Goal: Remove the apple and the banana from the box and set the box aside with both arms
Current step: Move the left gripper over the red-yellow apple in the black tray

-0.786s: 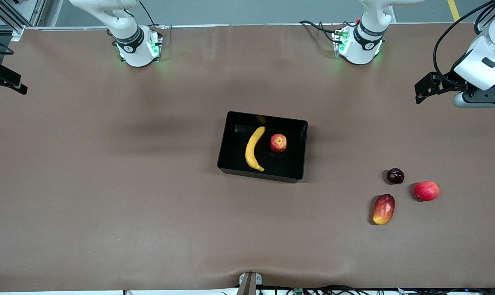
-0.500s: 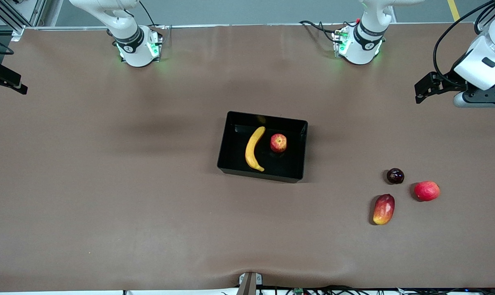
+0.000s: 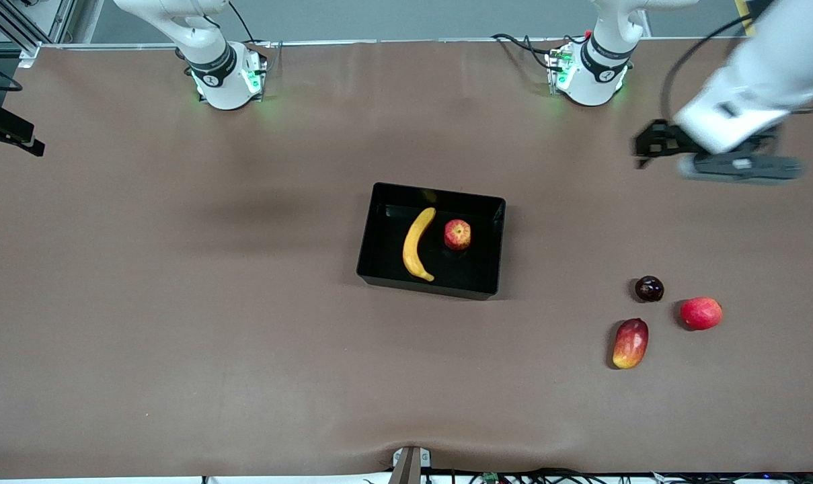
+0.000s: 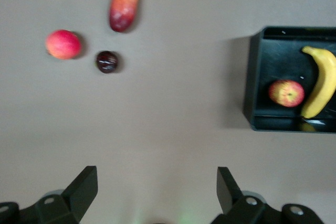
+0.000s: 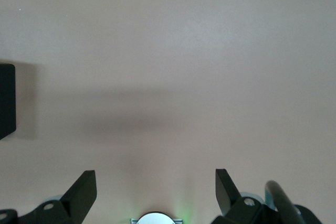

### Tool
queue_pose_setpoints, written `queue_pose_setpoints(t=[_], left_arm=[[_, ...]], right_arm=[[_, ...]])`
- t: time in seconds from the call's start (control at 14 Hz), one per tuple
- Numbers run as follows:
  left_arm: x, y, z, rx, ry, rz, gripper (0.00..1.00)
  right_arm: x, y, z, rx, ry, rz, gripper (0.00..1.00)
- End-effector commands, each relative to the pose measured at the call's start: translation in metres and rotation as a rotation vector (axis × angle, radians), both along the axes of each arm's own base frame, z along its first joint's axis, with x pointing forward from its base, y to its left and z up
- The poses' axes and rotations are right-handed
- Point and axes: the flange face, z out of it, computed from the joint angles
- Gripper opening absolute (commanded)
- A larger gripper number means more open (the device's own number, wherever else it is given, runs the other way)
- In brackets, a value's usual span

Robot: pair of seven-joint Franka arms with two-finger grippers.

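Black tray: mid-surface, holding banana and apple side by side. Left pincer: released, empty, over bare surface toward the left arm's end. Right pincer: released, empty, over bare surface.

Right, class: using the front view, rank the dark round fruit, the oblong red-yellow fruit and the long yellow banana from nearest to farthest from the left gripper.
1. Dark round fruit, toward the left arm's end of the table, closest to the left gripper.
2. Oblong red-yellow fruit, nearer the front camera.
3. Long yellow banana, in the black tray at mid-table.
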Motion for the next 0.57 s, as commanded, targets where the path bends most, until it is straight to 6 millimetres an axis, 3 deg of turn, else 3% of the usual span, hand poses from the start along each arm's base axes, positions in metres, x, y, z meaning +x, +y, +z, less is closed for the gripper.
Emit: queue_pose_setpoints(t=[0.0, 0.21, 0.36, 0.5], left_arm=[[-0.002, -0.075, -0.037, -0.007, 0.053, -0.002, 1.0], [0.002, -0.135, -0.085, -0.052, 0.055, -0.072, 1.0], [-0.01, -0.183, -0.124, -0.056, 0.048, -0.045, 1.0], [-0.019, -0.217, -0.163, -0.041, 0.03, -0.018, 1.0]], right_arm=[[0.0, -0.003, 0.002, -0.018, -0.004, -0.012, 1.0], [0.0, -0.003, 0.002, -0.019, -0.003, -0.012, 1.0], [0.0, -0.005, 0.002, -0.019, -0.005, -0.015, 1.0], [0.001, -0.004, 0.002, -0.02, -0.009, -0.014, 1.0]])
